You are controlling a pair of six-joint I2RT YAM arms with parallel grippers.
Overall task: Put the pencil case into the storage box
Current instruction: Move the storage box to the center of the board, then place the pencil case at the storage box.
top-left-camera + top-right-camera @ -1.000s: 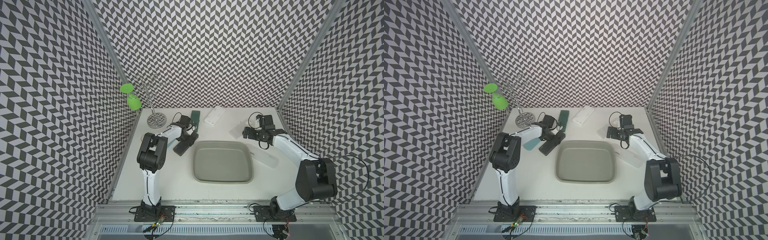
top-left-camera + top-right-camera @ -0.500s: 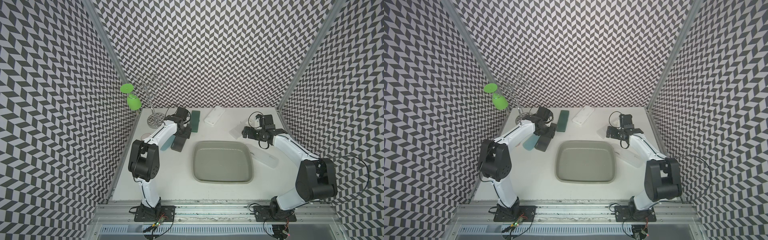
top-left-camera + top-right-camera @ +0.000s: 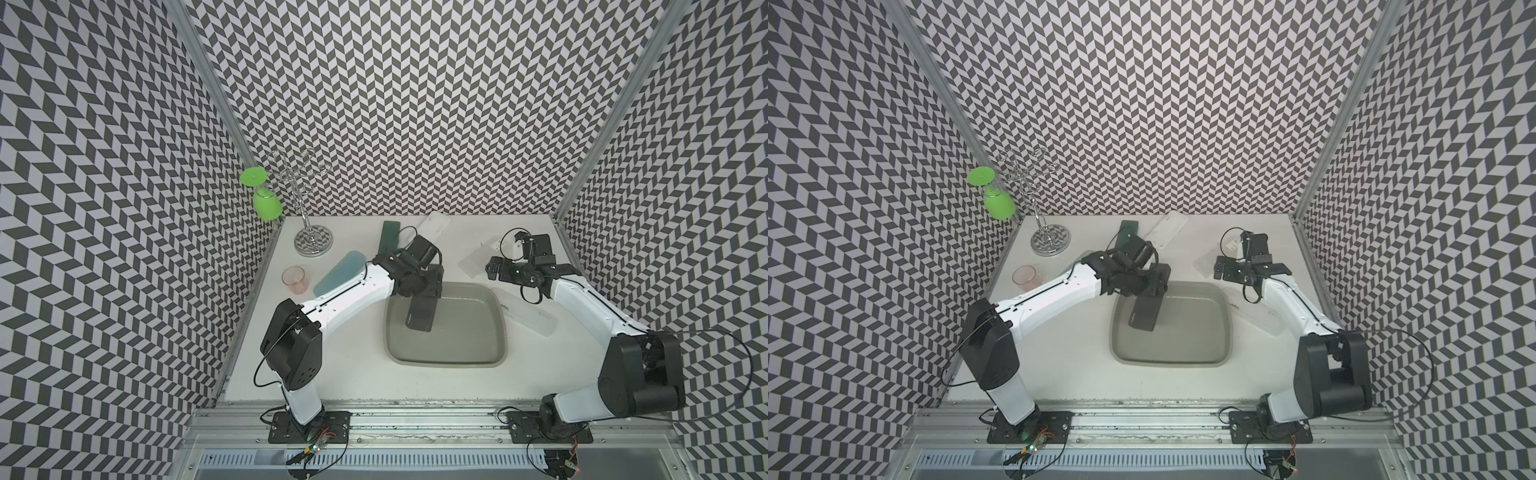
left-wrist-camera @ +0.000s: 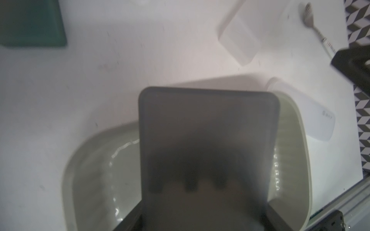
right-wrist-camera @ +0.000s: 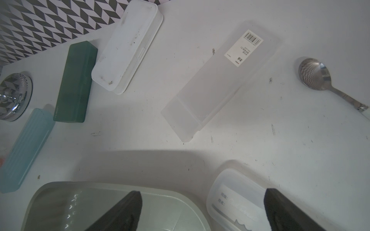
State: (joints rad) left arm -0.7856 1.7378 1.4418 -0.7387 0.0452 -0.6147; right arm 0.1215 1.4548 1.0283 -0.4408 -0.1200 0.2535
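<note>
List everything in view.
Shallow plastic storage box: 1, grey, centre
Flat plastic pencil case: 1, dark grey, over box
Rectangular plastic case: 1, dark green, back
Ribbed plastic case: 1, light blue, left
Opaque plastic case: 1, white, back
Translucent plastic cases: 2, clear, right
Metal spoon: 1, silver, back right
Plastic cup: 1, pink, left
Wire rack: 1, chrome, back-left
Wine glass: 1, green, on rack
Left gripper: 1, black, holding flat case
Right gripper: 1, black, open
</note>
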